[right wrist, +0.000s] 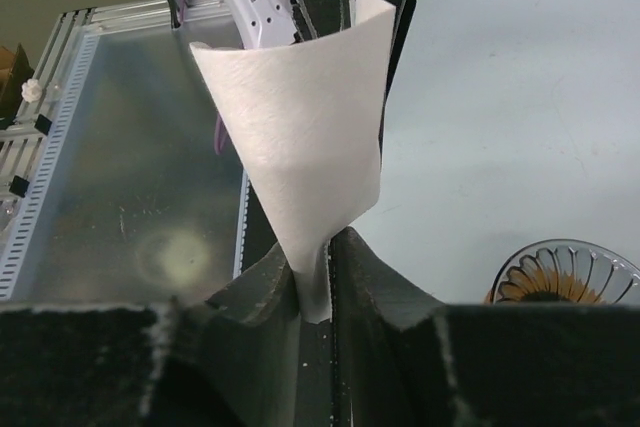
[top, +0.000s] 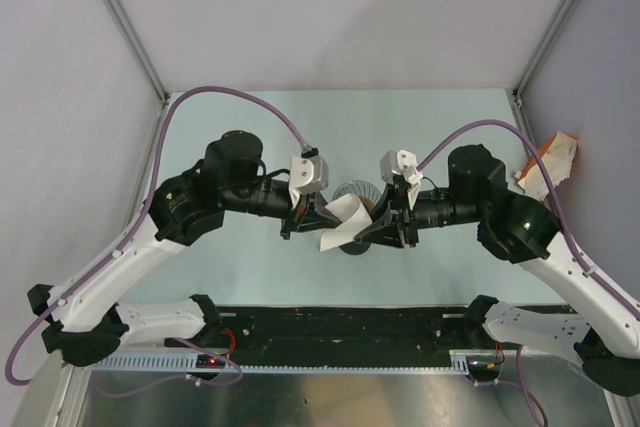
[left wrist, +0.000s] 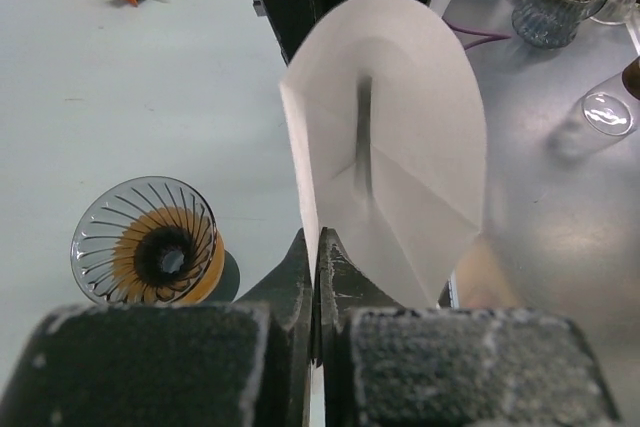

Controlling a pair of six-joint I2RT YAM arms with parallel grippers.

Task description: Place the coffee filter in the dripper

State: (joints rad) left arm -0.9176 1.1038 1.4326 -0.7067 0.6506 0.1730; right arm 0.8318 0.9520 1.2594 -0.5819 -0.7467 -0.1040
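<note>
the left tool (top: 300,215) is closed tight on the near edge of the coffee filter (top: 338,219), and in the left wrist view its jaws meet with the paper's edge caught between them. the white coffee filter is held up off the tabletop (top: 250,127) between the two tools, partly opened, one side curving out from a central fold. the dripper (top: 352,192) stands on the pale tabletop just behind and below the filter, upright and apart from it. it is clear and ribbed, and an orange ring (left wrist: 205,272) with a dark centre shows through it. the right tool (top: 385,230) grips the filter's opposite lower corner, its two fingers pressed against the paper from either side. far right, near the tabletop's edge, an orange-and-white packet (top: 548,162) lies well apart from the rest.
</note>
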